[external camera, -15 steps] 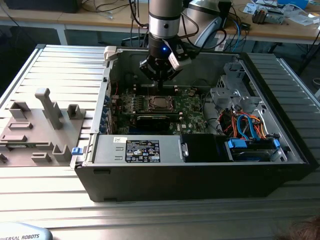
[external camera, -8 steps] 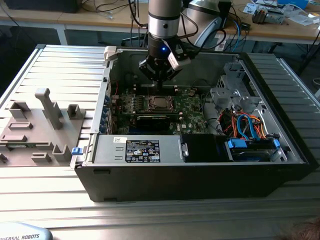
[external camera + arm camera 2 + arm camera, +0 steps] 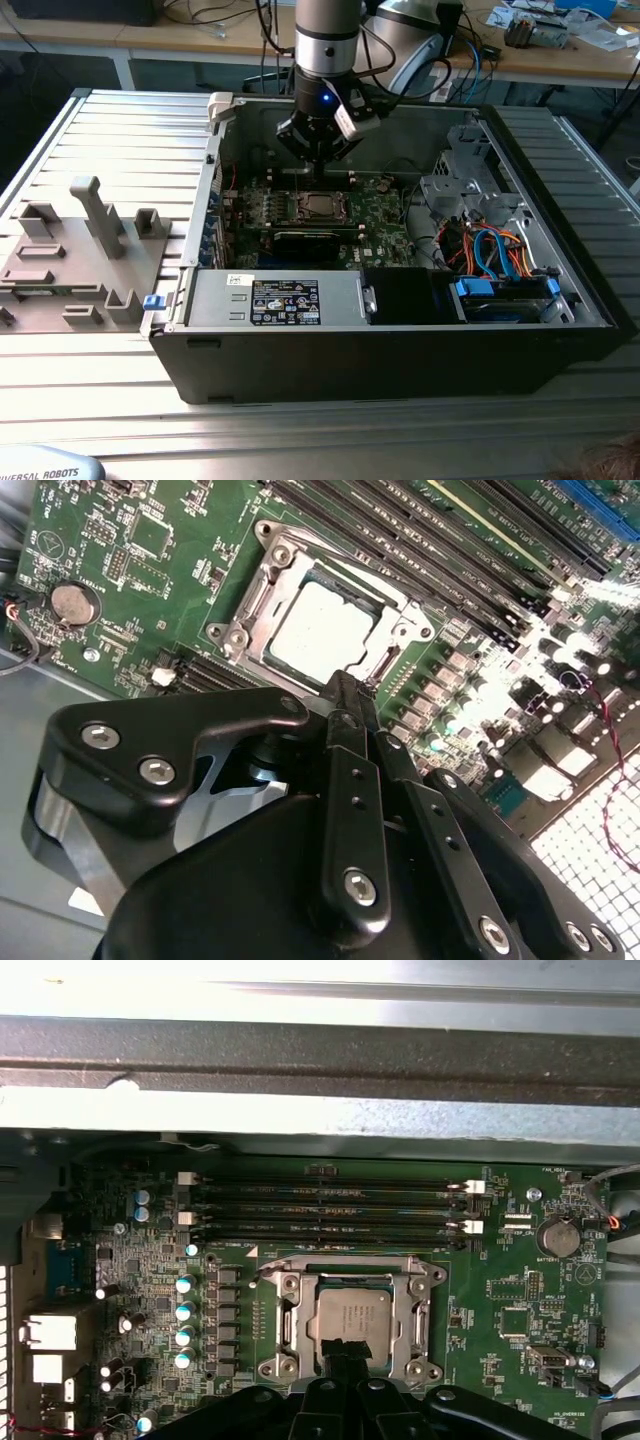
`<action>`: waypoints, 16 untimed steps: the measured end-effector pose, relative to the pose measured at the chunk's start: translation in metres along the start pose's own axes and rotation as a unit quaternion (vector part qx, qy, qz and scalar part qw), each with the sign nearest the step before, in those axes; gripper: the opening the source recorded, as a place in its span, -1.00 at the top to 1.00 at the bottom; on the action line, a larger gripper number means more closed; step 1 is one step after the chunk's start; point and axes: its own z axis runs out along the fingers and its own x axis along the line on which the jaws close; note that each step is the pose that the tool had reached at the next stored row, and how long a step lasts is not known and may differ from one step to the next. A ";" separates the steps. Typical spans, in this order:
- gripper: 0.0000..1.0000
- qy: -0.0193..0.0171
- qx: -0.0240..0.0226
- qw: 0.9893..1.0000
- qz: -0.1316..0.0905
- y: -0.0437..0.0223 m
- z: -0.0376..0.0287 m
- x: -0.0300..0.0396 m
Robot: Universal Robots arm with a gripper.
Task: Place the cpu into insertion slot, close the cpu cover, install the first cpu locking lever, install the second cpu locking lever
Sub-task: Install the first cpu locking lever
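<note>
**CPU seated under closed cover — gripper closed above socket**

Exterior view. The arm is reaching down into the open computer case (image 3: 400, 330), and the gripper (image 3: 316, 168) is hanging directly above the insertion slot (image 3: 318, 207) on the green motherboard (image 3: 375, 215). A grey fixture plate (image 3: 70, 250) is lying outside the case, well apart from the slot, toward the exterior view's left. A drive bay with blue and orange cables (image 3: 495, 250) is sitting inside the case, toward the exterior view's right of the slot.

Second wrist view. The gripper (image 3: 345, 685) is showing its black fingers (image 3: 350, 780) pressed together, with nothing clamped between them. The fingertips are hovering above the insertion slot (image 3: 235, 635), clear of the cpu cover (image 3: 395, 630). The cpu (image 3: 320, 635) is lying flat inside the slot, its silver top showing through the cover's square window. A round coin cell (image 3: 73, 602) is sitting on the board, well apart from the slot.

First wrist view. The cpu (image 3: 350, 1315) is sitting in the insertion slot (image 3: 285, 1320) — the cpu cover (image 3: 350, 1268) is lying down around it. The gripper (image 3: 345, 1348) is hovering above the slot, overlapping its near edge in this view. The long memory slots (image 3: 325, 1205) are running parallel just beyond the slot.
</note>
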 end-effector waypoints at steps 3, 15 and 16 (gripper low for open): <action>0.79 0.000 0.000 1.000 0.000 0.0000 0.0000 0.0008; 0.79 0.000 0.000 1.000 0.000 0.0002 0.0005 0.0086; 0.79 0.000 0.000 1.000 0.000 0.0002 0.0005 0.0087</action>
